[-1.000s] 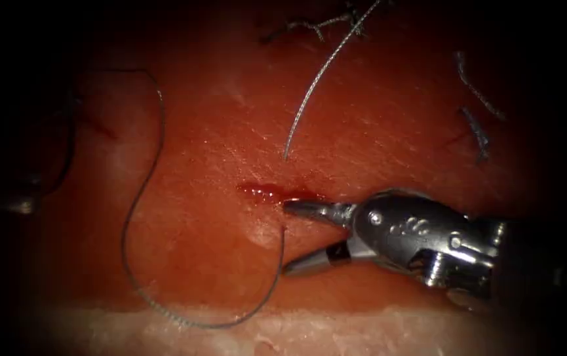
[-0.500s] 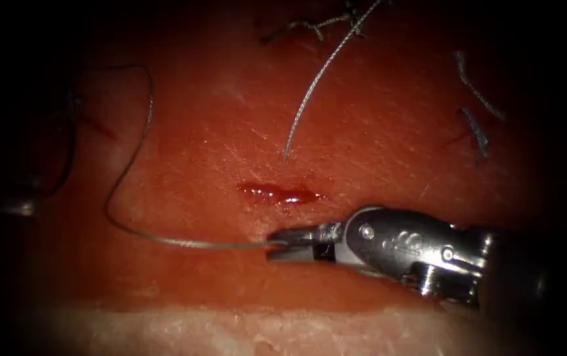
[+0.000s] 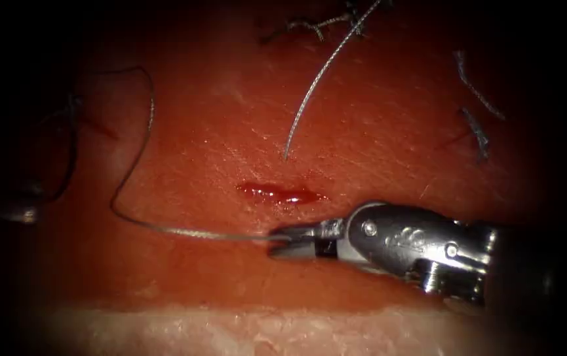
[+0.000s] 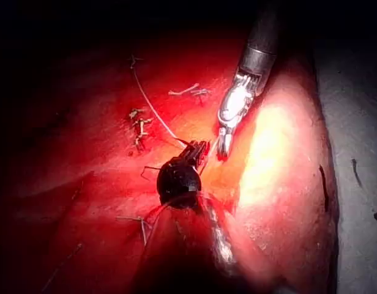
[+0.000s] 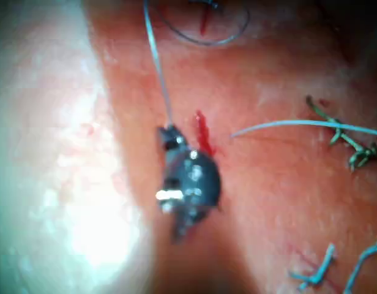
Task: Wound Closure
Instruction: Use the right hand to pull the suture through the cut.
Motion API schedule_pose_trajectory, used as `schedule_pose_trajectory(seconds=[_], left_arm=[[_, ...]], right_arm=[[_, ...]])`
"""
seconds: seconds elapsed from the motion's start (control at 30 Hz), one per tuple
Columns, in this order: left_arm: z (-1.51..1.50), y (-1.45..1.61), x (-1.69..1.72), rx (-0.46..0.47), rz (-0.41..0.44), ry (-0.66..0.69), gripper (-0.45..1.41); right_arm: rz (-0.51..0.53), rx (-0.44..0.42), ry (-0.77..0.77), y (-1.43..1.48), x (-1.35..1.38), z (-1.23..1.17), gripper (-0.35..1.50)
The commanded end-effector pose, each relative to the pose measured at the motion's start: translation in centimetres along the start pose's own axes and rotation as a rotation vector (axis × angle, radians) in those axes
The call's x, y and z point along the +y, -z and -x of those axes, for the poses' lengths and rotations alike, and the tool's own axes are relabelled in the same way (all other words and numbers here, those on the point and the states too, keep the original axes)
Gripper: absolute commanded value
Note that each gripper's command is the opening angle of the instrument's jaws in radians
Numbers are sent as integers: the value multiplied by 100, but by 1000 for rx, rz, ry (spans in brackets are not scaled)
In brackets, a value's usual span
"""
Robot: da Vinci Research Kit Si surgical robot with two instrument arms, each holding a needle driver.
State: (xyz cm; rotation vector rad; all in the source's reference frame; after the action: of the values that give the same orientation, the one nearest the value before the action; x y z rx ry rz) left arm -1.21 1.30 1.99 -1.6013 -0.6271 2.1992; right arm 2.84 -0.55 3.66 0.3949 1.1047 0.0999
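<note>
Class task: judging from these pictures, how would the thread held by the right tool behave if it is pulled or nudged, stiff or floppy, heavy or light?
The thread is probably floppy: it lies in loose curves on the tissue. It likely straightens only under tension, as the stretch by the right gripper runs nearly straight. It seems very light, being hair-thin beside the tool.

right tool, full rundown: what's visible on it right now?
The right arm's tool is a shiny metal needle driver with a riveted wrist joint on a dark shaft, coming in from the endoscope view's right and lying low over the tissue, just below the red fluid at the cut. Its jaws are shut on the thread, which runs left from the tips and curves upward. The right wrist view also shows the thread leaving its tips.
</note>
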Motion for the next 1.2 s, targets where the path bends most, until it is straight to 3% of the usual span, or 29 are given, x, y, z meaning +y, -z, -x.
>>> schedule_pose_trajectory(seconds=[0.03,0.23,0.93,1.1,1.2], left_arm=[[2,-6,-5,1,0,-3,-45],[3,-6,-5,0,0,-4,-45],[4,-6,-4,0,3,-5,-45],[5,-6,-4,0,2,-5,-45],[5,-7,-4,0,2,-6,-45]], right_arm=[[-2,2,79,-9,4,4,-35],[13,56,281,-10,5,4,-35],[13,60,213,9,-6,-14,-35],[-28,25,170,15,-27,-21,-35],[-115,17,133,19,-45,-29,-35]])
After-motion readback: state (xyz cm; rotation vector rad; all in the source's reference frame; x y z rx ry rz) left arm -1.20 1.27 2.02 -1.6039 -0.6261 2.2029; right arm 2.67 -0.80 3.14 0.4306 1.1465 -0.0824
